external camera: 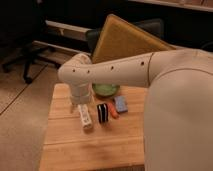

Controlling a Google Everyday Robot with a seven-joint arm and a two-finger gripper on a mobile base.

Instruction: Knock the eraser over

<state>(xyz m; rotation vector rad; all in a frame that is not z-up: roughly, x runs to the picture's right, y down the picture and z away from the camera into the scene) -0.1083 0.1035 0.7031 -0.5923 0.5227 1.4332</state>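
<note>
While eraser (103,113) stands upright near middle of wooden table (65,145), black with pale stripes, step in hand looks like sideways nudge. Orange item (115,113) sits close against eraser's other side; blue sponge (120,104) and green bowl (105,89) lie just behind. Gripper (86,119) hangs well above table, just beside eraser, seemingly apart from it; cannot tell whether claw is spread or pressed together. Best bet: strike high so eraser tips rather than slides; keep stroke short to spare neighbours.
</note>
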